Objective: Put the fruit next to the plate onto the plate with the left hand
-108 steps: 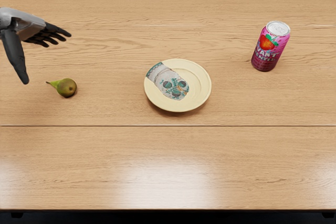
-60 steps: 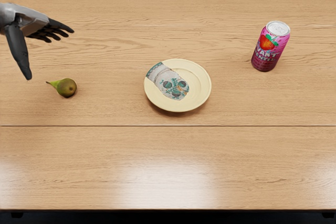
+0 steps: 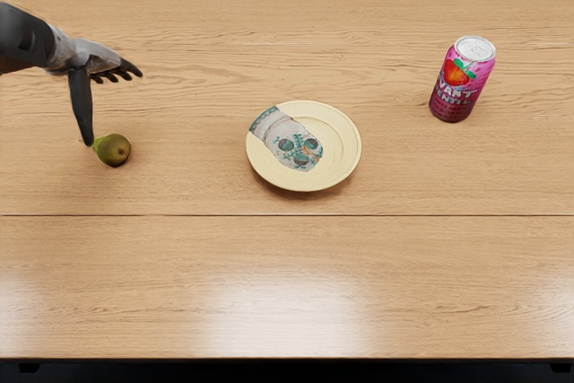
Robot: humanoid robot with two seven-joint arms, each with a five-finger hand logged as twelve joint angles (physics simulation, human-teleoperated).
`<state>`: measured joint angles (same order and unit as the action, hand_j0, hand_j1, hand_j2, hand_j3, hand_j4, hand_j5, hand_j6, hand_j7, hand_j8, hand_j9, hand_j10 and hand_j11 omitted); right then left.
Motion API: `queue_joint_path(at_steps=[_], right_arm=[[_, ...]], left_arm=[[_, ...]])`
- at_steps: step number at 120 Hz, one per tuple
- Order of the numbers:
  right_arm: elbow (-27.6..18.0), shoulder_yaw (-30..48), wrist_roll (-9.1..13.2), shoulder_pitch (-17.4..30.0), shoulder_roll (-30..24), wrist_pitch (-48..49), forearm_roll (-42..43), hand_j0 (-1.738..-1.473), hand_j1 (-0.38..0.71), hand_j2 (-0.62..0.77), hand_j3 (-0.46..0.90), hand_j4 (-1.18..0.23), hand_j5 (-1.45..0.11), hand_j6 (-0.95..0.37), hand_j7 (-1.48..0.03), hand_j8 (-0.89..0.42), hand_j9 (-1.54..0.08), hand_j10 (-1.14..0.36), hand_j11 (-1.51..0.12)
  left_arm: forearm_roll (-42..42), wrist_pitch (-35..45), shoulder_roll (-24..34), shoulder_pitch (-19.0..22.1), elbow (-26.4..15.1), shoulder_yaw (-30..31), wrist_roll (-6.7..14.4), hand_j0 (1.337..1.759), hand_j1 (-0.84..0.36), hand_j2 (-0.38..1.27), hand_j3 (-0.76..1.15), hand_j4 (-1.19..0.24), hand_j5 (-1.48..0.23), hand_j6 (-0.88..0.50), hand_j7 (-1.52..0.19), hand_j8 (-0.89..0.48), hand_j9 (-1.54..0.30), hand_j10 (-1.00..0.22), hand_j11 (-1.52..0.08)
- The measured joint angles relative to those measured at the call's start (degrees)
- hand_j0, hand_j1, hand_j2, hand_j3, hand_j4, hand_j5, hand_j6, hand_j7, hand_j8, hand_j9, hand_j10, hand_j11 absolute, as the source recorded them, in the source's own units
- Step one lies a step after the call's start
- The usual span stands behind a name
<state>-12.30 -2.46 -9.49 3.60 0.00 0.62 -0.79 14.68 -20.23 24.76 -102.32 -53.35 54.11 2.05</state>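
Pear (image 3: 113, 150) lies on the surface (image 3: 287, 275), well to the left of the plate (image 3: 346, 128), and that plate carries nothing but its printed pattern. So you've barely begun: no grasp, no lift, no carry, no set-down.

Your left robot hand (image 3: 90, 62) hangs further left of the plate than the fruit, fingers apart and holding nothing. The thumb points down with its tip right beside the pear's stem end; whether it touches, you can't tell from here.

What's left, as I read it: close around the pear, raise it, travel right to the plate, let go over the middle.

Room looks generous. Between pear and plate it's bare wood, a straight run. The soda can (image 3: 461, 79) stands far to the plate's right, well out of your lane. The surface's far edge runs well behind the plate and its near edge well in front, so neither crowds you. One caution: the pear is round, and a nudge from that thumb could roll it away from the plate.
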Motion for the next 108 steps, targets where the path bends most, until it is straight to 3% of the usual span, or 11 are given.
queue_joint_path(at_steps=[6,29,108], right_arm=[[0.0,0.0,0.0,0.0,0.0,0.0,0.0,-1.658,-0.34,0.0,0.0,-0.01,-0.01,-0.01,-0.01,-0.01,-0.01,-0.01,-0.01],[0.0,0.0,0.0,0.0,0.0,0.0,0.0,-1.658,-0.34,0.0,0.0,-0.01,-0.01,-0.01,-0.01,-0.01,-0.01,-0.01,-0.01],[0.0,-0.01,0.0,0.0,0.0,0.0,0.0,-1.658,-0.34,0.0,0.0,-0.01,-0.01,-0.01,-0.01,-0.01,-0.01,-0.01,-0.01]], left_arm=[[0.4,5.61,-0.66,3.18,0.05,-1.16,-0.13,1.658,0.3,0.01,0.0,-0.04,-0.05,-0.04,-0.05,-0.04,-0.05,-0.04,-0.05],[2.28,15.55,-2.7,6.4,0.08,-2.98,-0.34,1.658,0.31,0.01,0.0,-0.03,-0.04,-0.03,-0.04,-0.03,-0.04,-0.03,-0.04],[4.26,16.35,-0.56,6.59,-8.65,-1.97,-0.42,1.658,0.33,0.0,0.0,-0.02,-0.02,-0.02,-0.02,-0.02,-0.02,-0.02,-0.02]])
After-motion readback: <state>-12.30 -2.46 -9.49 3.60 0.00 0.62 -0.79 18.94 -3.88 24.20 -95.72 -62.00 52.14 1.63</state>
